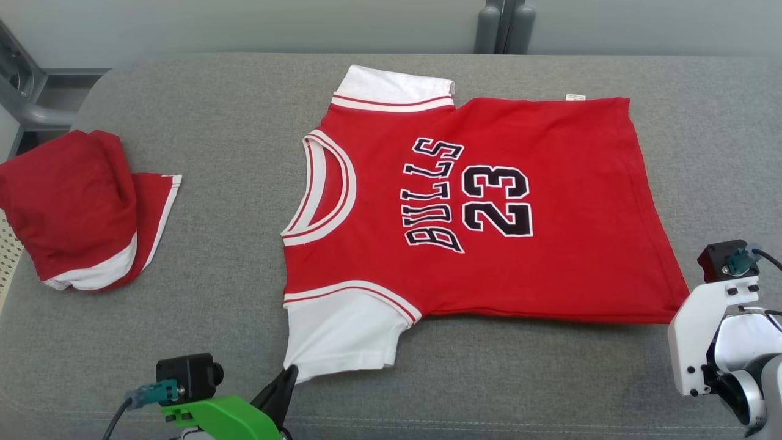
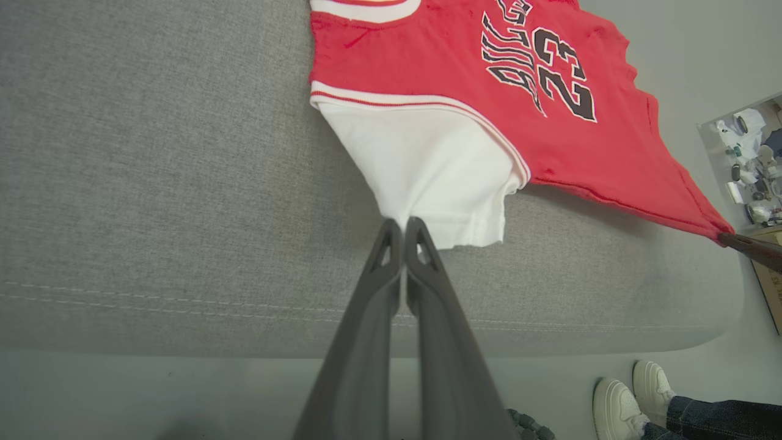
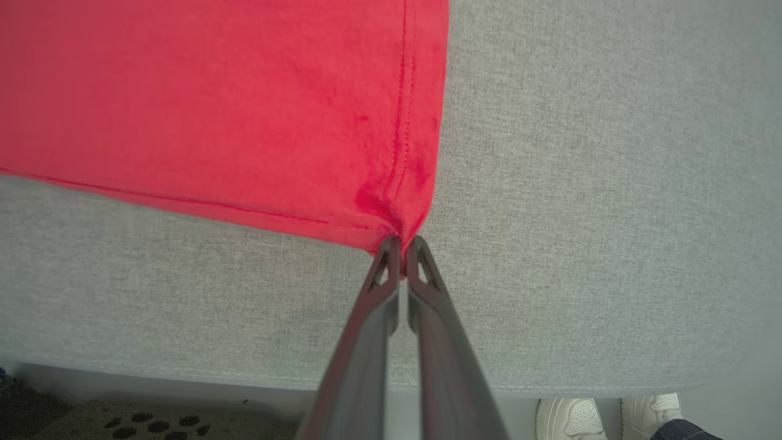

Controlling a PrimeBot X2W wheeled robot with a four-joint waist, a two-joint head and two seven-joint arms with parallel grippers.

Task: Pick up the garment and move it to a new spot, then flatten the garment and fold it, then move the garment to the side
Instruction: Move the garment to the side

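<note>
The garment (image 1: 550, 183) is a red jersey with white sleeves and black "BULLS 23" lettering. It lies spread on the grey padded table (image 1: 214, 110), neck to the left and hem to the right. My left gripper (image 2: 403, 223) is shut on the lower corner of the near white sleeve (image 2: 427, 165), and its fingertip also shows at the sleeve in the head view (image 1: 287, 374). My right gripper (image 3: 403, 241) is shut on the near hem corner of the red cloth (image 3: 244, 104). In the head view its white wrist (image 1: 702, 330) hides that corner.
A second red and white garment (image 1: 79, 208) lies bunched at the table's left edge. The table's front edge runs just below both grippers. A person's white shoes (image 2: 629, 397) stand on the floor by the near right side. Grey posts (image 1: 504, 24) rise behind the table.
</note>
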